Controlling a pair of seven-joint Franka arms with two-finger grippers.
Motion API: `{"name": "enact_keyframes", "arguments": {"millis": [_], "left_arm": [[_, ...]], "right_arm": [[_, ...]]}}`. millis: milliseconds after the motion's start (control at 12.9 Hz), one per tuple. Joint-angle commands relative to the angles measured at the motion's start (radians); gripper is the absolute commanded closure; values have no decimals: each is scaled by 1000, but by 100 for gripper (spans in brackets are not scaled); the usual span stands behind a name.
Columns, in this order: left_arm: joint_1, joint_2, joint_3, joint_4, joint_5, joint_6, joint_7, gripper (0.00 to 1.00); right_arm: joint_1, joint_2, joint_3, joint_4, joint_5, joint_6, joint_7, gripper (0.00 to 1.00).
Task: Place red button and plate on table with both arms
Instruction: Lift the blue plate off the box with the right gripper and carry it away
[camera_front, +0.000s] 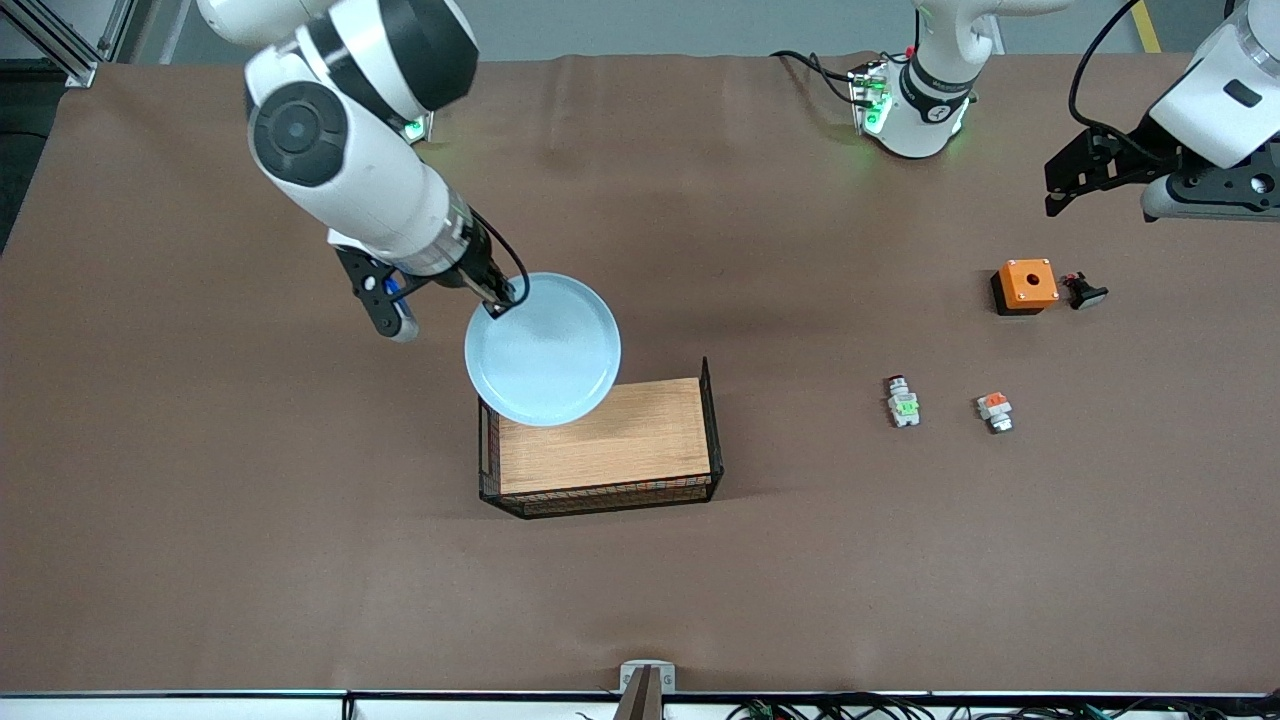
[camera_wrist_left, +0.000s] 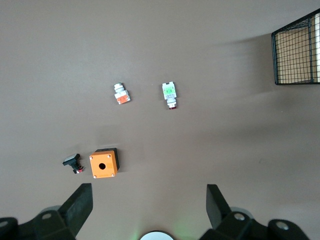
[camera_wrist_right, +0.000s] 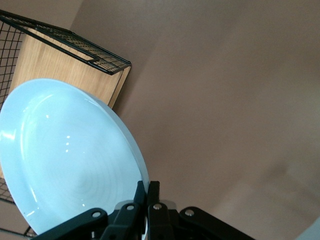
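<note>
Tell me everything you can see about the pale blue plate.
The round, shallow, pale light-blue plate looks glossy, with a raised rim and faint concentric rings inside. The right gripper is shut on its rim, holding it in the air, tilted, over one end of the wooden board tray with black wire ends. Nothing else touches it.

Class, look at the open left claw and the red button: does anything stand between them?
Nothing visible does. The left claw hangs open over bare table, and the red button lies in the open; the orange box and orange-topped block sit off to the side.
</note>
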Motion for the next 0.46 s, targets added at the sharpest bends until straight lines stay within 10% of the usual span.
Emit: {"name": "enact_keyframes", "arguments": {"millis": [0, 387], "left_arm": [[4, -29, -1, -17, 3, 11, -7, 0], [2, -28, -1, -17, 3, 12, -7, 0]], "right_arm": [[-80, -61, 7, -13, 56, -89, -164, 100], [-271, -80, 6, -13, 137, -208, -500, 100]]}}
